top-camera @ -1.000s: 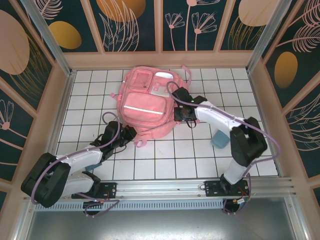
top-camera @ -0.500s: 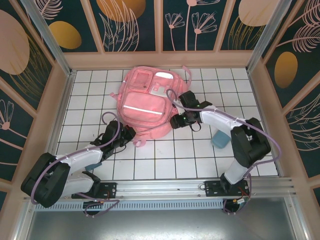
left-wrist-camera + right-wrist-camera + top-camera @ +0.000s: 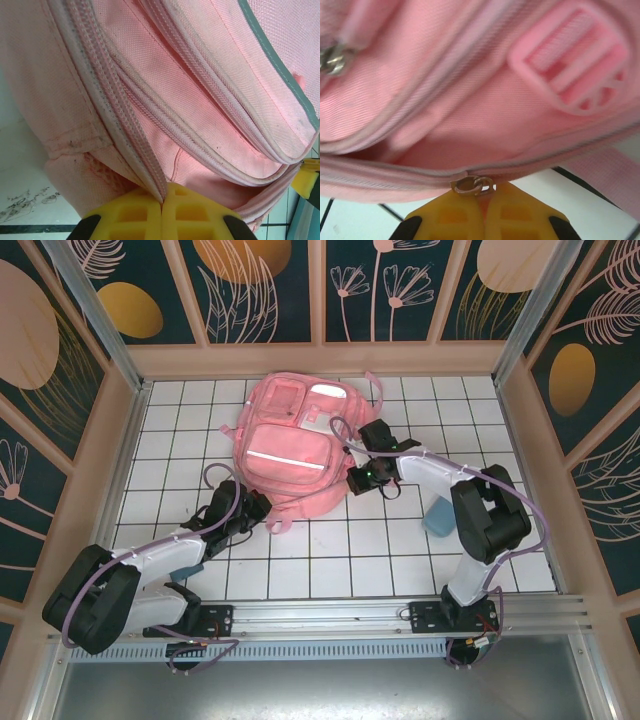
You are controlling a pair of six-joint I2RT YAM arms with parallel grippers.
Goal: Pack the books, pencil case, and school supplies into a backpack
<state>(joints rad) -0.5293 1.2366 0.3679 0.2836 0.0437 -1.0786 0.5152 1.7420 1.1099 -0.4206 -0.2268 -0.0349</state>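
Observation:
The pink backpack [image 3: 290,445] lies flat at the back middle of the table, its front pockets facing up. My left gripper [image 3: 262,508] is at its near left corner, shut on a fold of the backpack's zipper seam [image 3: 150,175]. My right gripper [image 3: 358,478] is at the backpack's right side, shut on the tab behind the metal zipper pull [image 3: 472,185], below a pink buckle [image 3: 575,65]. The blue-teal pencil case [image 3: 440,517] lies on the tiles to the right, apart from both grippers. The books are out of view.
The table is white tile [image 3: 330,560] boxed in by wooden walls. A pink strap [image 3: 375,390] trails from the backpack's far right corner. A small bluish thing [image 3: 185,573] pokes out from under my left arm.
My right gripper has moved down and toward the near side at the backpack's right edge, open, and has just shut on the zipper pull. The left arm and the backpack have stayed put.

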